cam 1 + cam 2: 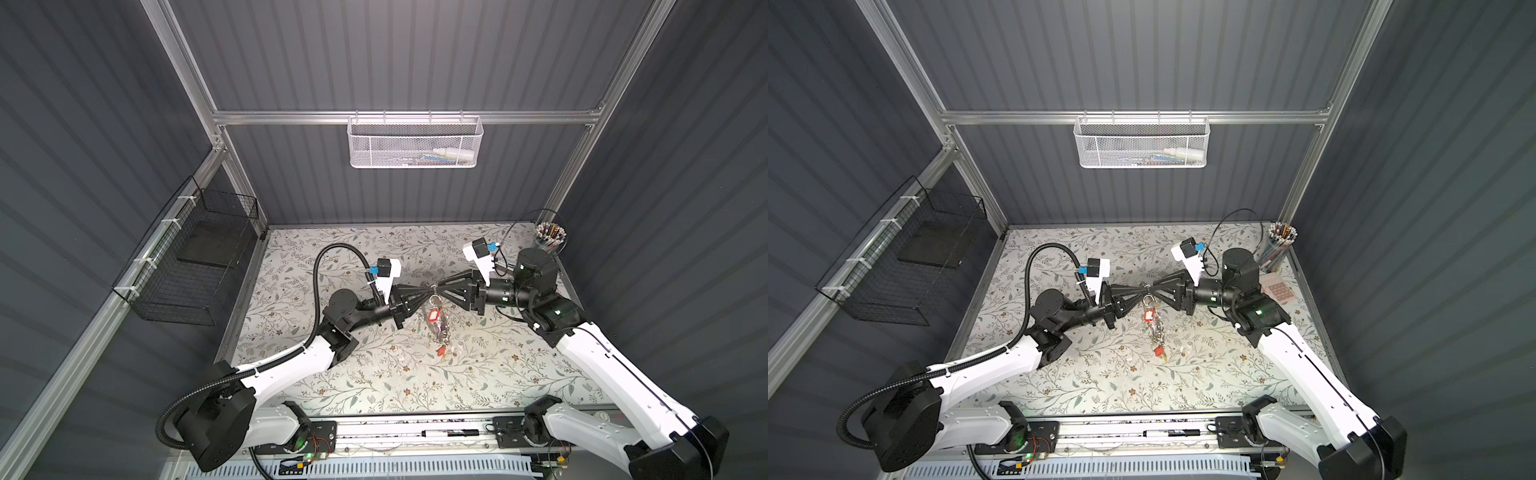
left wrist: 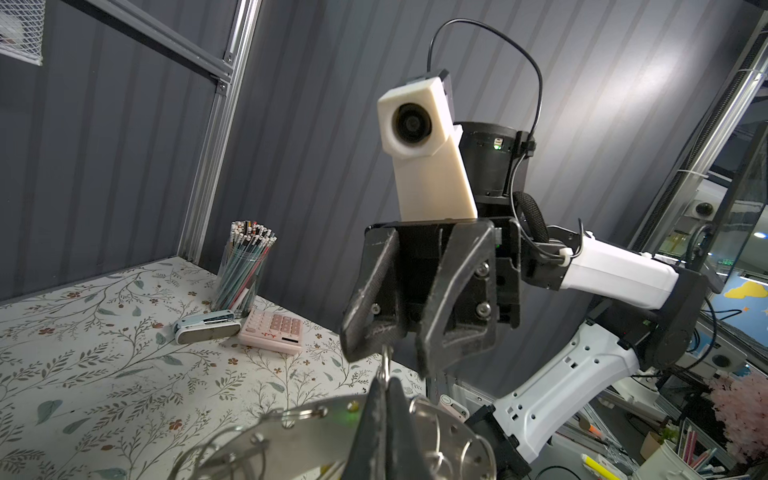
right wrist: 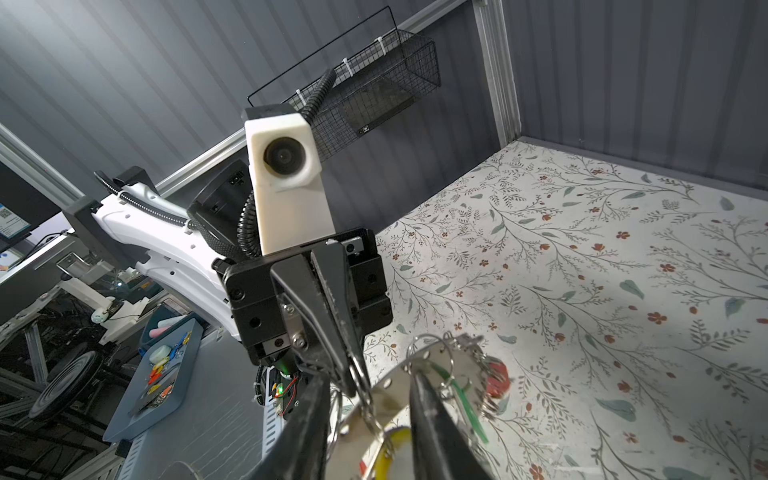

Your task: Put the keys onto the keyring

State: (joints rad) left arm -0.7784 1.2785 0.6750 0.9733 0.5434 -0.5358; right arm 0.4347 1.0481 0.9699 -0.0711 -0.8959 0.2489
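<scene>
Over the middle of the pale floral-patterned worktop (image 1: pixel 498 365) the two arms meet tip to tip in both top views. Under that meeting point hangs the keyring (image 2: pixel 311 436), a large flat grey metal hoop pierced with holes and hung with small silver split rings. The left pincer (image 1: pixel 428 289) has its fingers pressed together on one thin split ring at the hoop's rim; the left wrist view shows that ring jutting out of the closed tips. The right pincer (image 1: pixel 443 289) faces it with its fingers (image 2: pixel 449 340) apart. One tip sits right at the same ring, though I cannot tell whether it touches. In the right wrist view the hoop's plate lies between and beyond the spread fingers, not squeezed by them. The small silver metal keys (image 1: pixel 437 311) with oblong plastic tags dangle in a bunch from the hoop, one red tag just beneath the pincers. A second red tag (image 1: pixel 1158 352) marks the bunch's lower end, and it is unclear whether that end reaches the worktop. Close to the plate the right wrist view shows a yellow tag (image 3: pixel 390 453) and a blurred green strip (image 3: pixel 467 401). In the far right corner stand a clear cup of pencils (image 1: pixel 550 237), a pink calculator (image 2: pixel 274 330) and a grey stapler (image 2: pixel 205 330).
</scene>
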